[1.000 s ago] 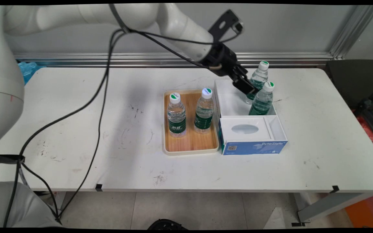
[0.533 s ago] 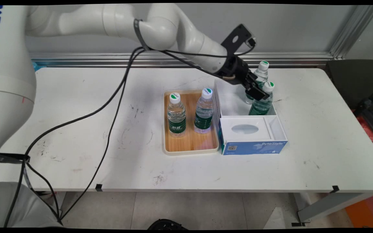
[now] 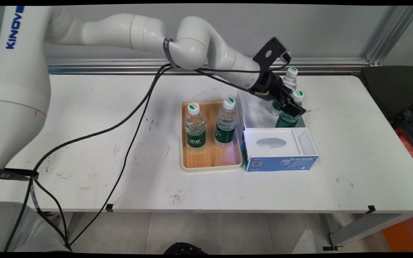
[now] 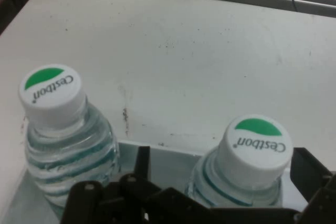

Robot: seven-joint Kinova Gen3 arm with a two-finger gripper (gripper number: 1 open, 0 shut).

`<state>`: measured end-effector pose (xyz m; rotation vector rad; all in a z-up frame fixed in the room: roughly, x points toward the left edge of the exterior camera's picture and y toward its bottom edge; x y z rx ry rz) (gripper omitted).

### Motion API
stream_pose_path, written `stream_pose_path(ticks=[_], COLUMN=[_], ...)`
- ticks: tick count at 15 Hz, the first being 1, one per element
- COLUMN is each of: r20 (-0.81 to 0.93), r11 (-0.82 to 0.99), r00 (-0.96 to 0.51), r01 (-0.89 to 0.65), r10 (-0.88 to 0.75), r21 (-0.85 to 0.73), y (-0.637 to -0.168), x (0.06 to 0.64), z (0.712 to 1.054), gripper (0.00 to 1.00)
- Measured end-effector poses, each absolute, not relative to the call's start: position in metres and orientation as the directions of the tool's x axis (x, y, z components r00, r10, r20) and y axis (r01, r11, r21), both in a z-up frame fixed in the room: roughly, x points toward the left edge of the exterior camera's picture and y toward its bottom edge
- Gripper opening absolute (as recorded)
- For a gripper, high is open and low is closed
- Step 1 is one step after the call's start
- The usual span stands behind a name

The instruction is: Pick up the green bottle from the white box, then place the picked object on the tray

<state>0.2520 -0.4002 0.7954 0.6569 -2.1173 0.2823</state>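
Two water bottles with white and green caps stand in an open white box [image 3: 253, 111]. My gripper [image 3: 294, 108] reaches down over the nearer bottle [image 3: 285, 122], just below its cap. In the hand view this bottle [image 4: 254, 148] sits between my two black fingers [image 4: 142, 163], and the gripper [image 4: 226, 179] is open, with a gap showing on the left side. The other bottle [image 4: 52, 93] stands apart to the left there; in the main view it is the farther bottle [image 3: 291, 74], partly behind my wrist.
A wooden tray [image 3: 210, 157] left of the box holds two more bottles [image 3: 195, 127] [image 3: 225, 123]. A blue and white ByteStyle tissue box [image 3: 280, 163] lies against the white box's near side. Black cables [image 3: 127, 118] trail across the table's left half.
The gripper has moved right and lower, from beside the box's two bottles to around the nearer bottle's neck. The bottles have not moved.
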Motion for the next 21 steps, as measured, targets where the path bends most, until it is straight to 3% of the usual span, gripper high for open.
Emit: stream_pose_path(ticks=[8, 9, 16, 21], r20=[0.806, 0.805, 0.805, 0.816], r11=[0.831, 0.831, 0.83, 0.831], r00=[-0.47, -0.47, -0.461, -0.457], r01=[-0.553, -0.554, -0.554, -0.554], r10=[-0.361, -0.361, -0.374, -0.355], r21=[0.049, 0.05, 0.068, 0.051], y=[-0.401, -0.401, -0.399, -0.405], x=[0.244, 0.244, 0.242, 0.248], z=[0.782, 0.781, 0.778, 0.8], gripper=[1.0, 0.0, 0.0, 0.0])
